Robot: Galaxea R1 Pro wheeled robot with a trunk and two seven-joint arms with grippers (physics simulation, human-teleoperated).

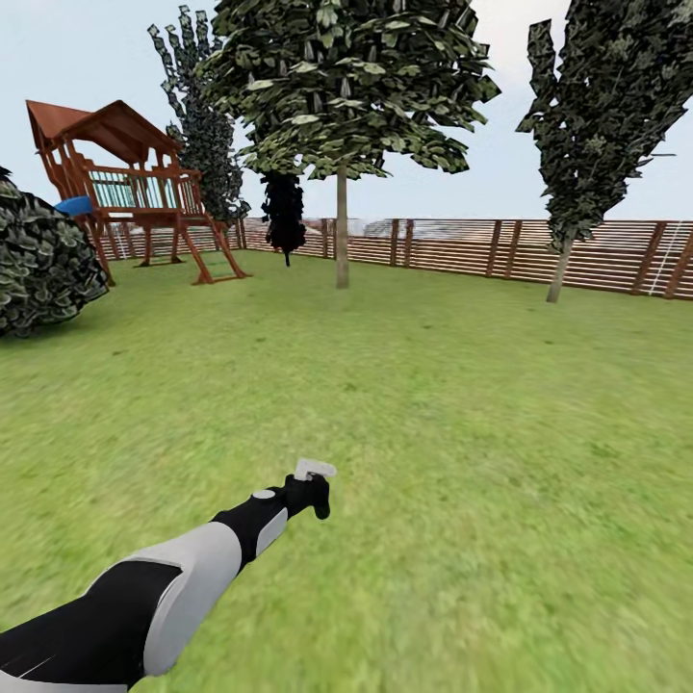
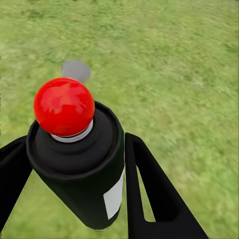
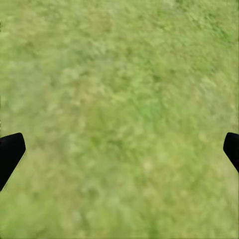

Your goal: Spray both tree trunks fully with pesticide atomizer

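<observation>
The pesticide atomizer's lower end is visible between the left gripper's fingers; both tree crowns are cropped.

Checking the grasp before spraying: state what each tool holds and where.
Left tool grips the pesticide atomizer by its dark body, below the red cap. Right tool holds nothing.

No readable text; atomizer label is blank white

The left arm was clad in glossy black shells broken by a pale grey-white panel; a small grey disc sat near the wrist; the left gripper's fingers were flat, black and triangular, with a slot cut through; the right gripper's fingertips were plain black.
</observation>
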